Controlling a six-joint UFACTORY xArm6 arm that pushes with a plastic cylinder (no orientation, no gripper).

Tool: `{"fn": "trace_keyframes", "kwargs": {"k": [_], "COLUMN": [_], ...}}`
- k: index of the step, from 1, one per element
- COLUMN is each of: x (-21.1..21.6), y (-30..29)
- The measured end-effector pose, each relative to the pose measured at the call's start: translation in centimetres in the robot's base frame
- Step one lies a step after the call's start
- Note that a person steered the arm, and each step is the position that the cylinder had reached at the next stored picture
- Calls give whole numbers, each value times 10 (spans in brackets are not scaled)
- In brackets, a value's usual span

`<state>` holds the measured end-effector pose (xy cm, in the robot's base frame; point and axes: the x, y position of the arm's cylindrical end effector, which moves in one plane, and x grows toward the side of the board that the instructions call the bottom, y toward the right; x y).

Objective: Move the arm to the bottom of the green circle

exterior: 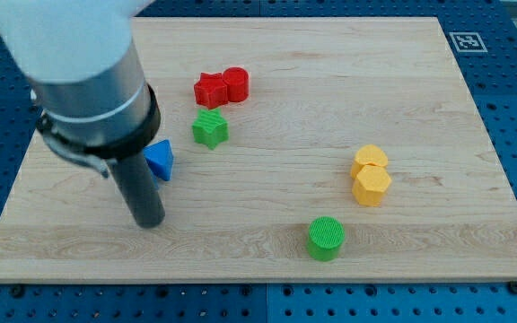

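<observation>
Resting on pale wood-grain board (267, 188), my tip (149, 221) well left of ribbed green circle (326, 239); no jaws in view.

Eight blocks lie on the surface (267, 197). Two are red: a red star (210, 90) and a red cylinder (236, 82). Two are green: a green star (210, 129) and a green circle (326, 238). Two are yellow: a yellow heart-like block (369, 160) and a yellow hexagon (372, 187). Two are blue: a partly hidden blue block (160, 160) and another almost wholly hidden behind the arm.
</observation>
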<state>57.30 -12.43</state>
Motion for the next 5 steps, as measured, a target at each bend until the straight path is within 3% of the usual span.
{"fn": "trace_keyframes", "kwargs": {"k": [1,3,5], "x": [27,35,-31], "y": [23,100,95]}}
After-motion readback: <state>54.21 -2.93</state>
